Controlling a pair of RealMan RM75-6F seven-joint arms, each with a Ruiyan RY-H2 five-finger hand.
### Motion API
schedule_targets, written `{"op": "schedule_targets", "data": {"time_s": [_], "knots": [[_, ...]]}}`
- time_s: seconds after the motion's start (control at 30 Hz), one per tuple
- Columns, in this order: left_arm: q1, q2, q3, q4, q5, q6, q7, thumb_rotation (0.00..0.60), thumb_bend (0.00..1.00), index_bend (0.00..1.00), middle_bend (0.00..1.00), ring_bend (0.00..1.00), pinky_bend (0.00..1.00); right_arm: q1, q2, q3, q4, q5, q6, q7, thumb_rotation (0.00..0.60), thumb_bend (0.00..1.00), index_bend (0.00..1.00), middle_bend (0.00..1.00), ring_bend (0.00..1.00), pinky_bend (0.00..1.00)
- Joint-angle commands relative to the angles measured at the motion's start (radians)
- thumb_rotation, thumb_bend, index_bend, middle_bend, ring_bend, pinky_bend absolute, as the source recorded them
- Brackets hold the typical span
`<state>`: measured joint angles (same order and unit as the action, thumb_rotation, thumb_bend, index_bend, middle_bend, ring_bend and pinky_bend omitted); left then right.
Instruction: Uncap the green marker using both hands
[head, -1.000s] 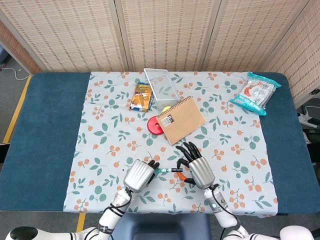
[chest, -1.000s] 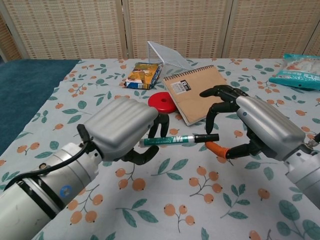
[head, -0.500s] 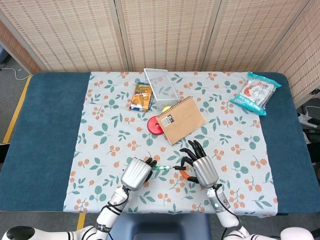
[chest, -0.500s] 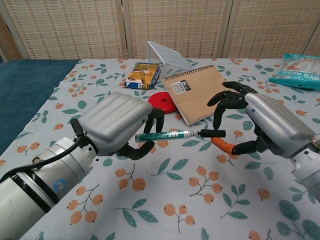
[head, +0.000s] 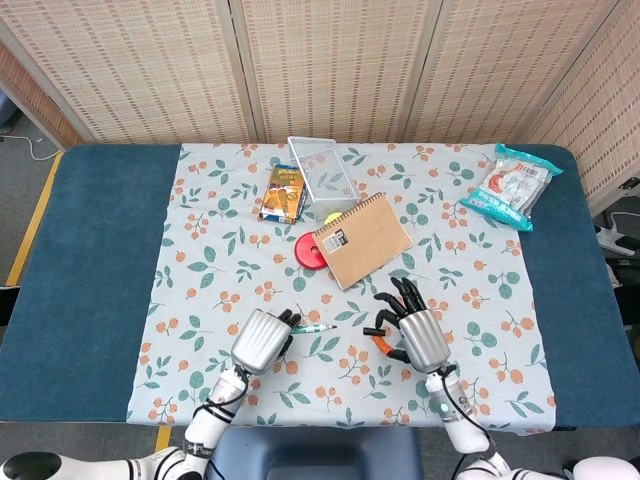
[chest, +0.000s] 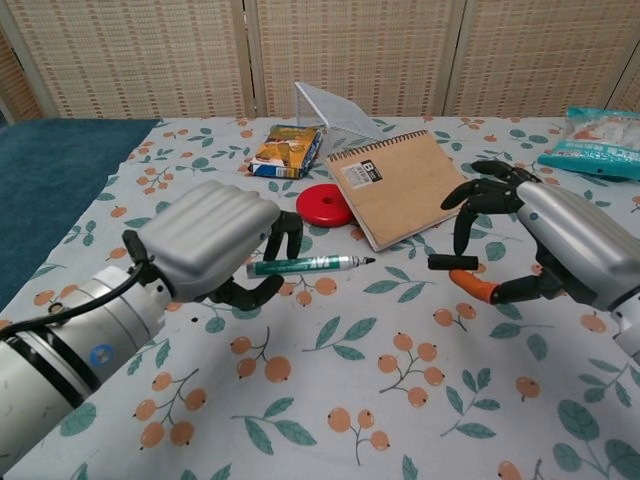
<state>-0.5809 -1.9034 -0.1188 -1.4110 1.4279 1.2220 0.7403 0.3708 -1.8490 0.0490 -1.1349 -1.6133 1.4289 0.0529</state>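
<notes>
The green marker (head: 313, 328) (chest: 310, 265) is held level above the tablecloth by my left hand (head: 262, 341) (chest: 205, 245), whose fingers wrap its rear end. Its bare tip points toward the right. The marker's black cap (head: 374, 331) (chest: 452, 262) is off and sits apart from the tip, pinched in the fingertips of my right hand (head: 423, 336) (chest: 565, 240). A clear gap separates the cap from the marker tip in both views.
A brown spiral notebook (head: 362, 240) and a red disc (head: 305, 250) lie just beyond the hands. Further back are a wire basket (head: 323, 170) and a snack pack (head: 283, 192). A snack bag (head: 510, 186) lies at the far right.
The cap has come off the marker. My left hand drew left with the marker body while my right hand moved right with the cap, opening a gap between them.
</notes>
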Motion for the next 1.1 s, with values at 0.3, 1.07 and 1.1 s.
{"op": "schedule_targets", "data": {"time_s": [0.3,1.07,1.1], "knots": [[0.030,0.024,0.044,0.106,-0.040,-0.051,-0.129,0.600,0.54,0.75,0.86,0.86,1.00,-0.009,-0.043,-0.024,0.101,0.056,-0.104,-0.011,0.600,0.35,0.75,0.24,0.00,0.00],[0.093,0.260,0.060,-0.163,0.047,0.072,-0.252,0.600,0.42,0.16,0.23,0.71,0.97,-0.090,0.340,-0.073,-0.380,0.062,-0.053,-0.259,0.600,0.31,0.00,0.00,0.00,0.00],[0.118,0.311,0.076,-0.200,0.065,0.105,-0.282,0.600,0.42,0.16,0.23,0.65,0.92,-0.108,0.412,-0.090,-0.444,0.068,-0.044,-0.297,0.600,0.30,0.00,0.00,0.00,0.00]]}}
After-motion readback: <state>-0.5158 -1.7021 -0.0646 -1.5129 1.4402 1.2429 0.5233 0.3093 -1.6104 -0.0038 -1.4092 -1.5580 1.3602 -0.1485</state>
